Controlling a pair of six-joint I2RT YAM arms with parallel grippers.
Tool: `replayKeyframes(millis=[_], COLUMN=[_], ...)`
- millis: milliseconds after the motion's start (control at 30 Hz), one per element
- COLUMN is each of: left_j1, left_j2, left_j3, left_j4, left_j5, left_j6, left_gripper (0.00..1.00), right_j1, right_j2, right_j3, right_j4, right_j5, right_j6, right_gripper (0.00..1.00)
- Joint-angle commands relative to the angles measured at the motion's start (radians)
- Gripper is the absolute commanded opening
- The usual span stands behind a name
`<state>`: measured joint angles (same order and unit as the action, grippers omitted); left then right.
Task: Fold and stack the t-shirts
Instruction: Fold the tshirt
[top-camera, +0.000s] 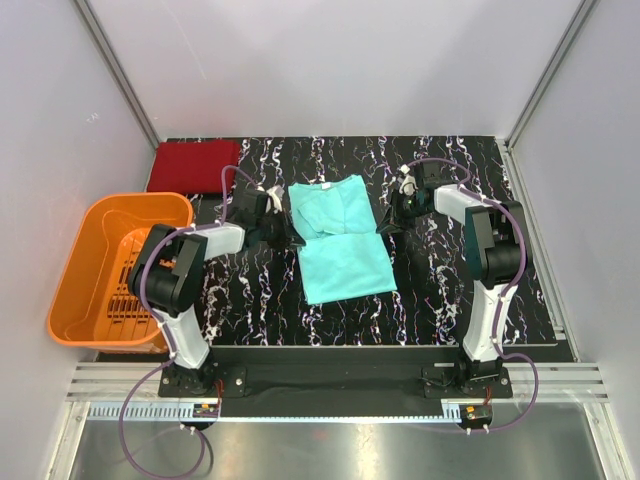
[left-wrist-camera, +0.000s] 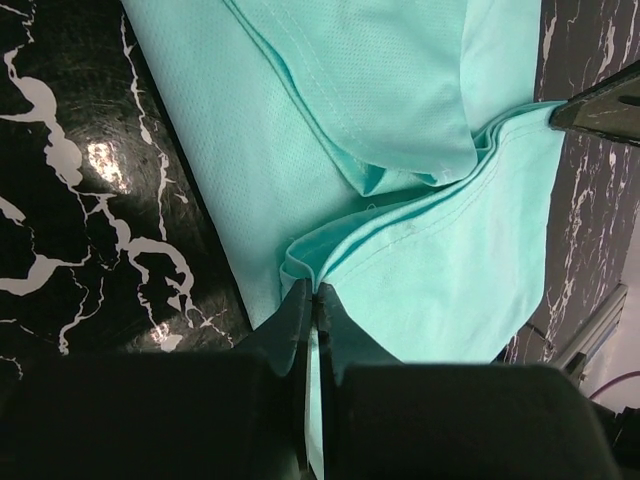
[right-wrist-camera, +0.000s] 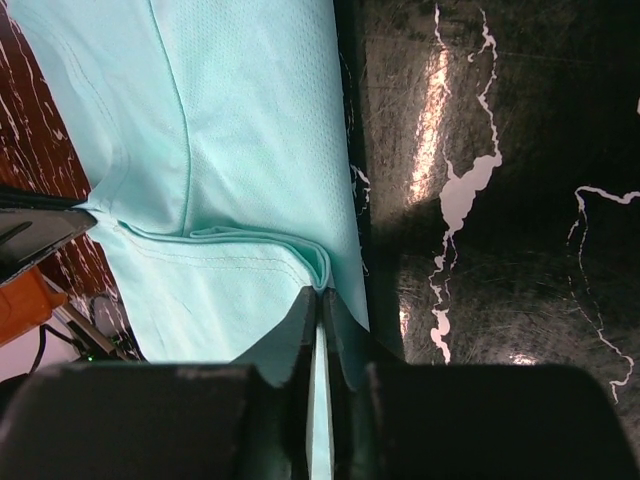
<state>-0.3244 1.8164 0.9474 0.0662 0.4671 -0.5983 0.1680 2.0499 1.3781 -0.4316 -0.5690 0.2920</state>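
The teal-green t-shirt lies partly folded in the middle of the black marbled table, its collar end toward the back. My left gripper is shut on the shirt's left edge; the left wrist view shows cloth pinched between the jaws. My right gripper is shut on the shirt's right edge; the right wrist view shows a folded hem pinched between the jaws. The dark red t-shirt lies folded at the back left corner.
An orange slatted basket stands on the table's left side beside the left arm. The table's black marbled surface runs to grey walls at the back and sides.
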Motion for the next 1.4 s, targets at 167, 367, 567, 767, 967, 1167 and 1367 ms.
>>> replayKeyframes(millis=[167, 367, 567, 767, 967, 1167, 1367], left_j1=[0.002, 0.002, 0.008, 0.019, 0.019, 0.009, -0.064], left_j2=[-0.146, -0.163, -0.1, -0.011, 0.046, 0.012, -0.222], left_j3=[0.001, 0.007, 0.045, 0.097, 0.149, 0.195, 0.136], left_j4=[0.015, 0.009, -0.011, -0.017, -0.057, -0.173, -0.25], left_j5=[-0.019, -0.025, -0.044, -0.051, -0.097, -0.212, -0.277], left_j6=[0.002, 0.0, 0.011, 0.012, 0.0, 0.032, 0.094], left_gripper=[0.0, 0.0, 0.0, 0.0, 0.0, 0.23, 0.48], right_j1=[0.002, 0.002, 0.004, 0.002, 0.002, 0.002, 0.043], right_j2=[-0.068, -0.096, -0.071, -0.007, 0.067, 0.061, -0.094], right_j3=[0.013, -0.002, 0.032, 0.075, 0.096, 0.148, 0.162], right_j4=[-0.004, -0.009, 0.001, -0.003, 0.028, -0.039, -0.229], right_j5=[-0.026, -0.006, -0.02, -0.006, -0.009, 0.101, 0.31], right_j6=[-0.002, -0.001, 0.021, 0.013, 0.012, 0.006, -0.016], right_gripper=[0.01, 0.0, 0.0, 0.0, 0.0, 0.31, 0.54])
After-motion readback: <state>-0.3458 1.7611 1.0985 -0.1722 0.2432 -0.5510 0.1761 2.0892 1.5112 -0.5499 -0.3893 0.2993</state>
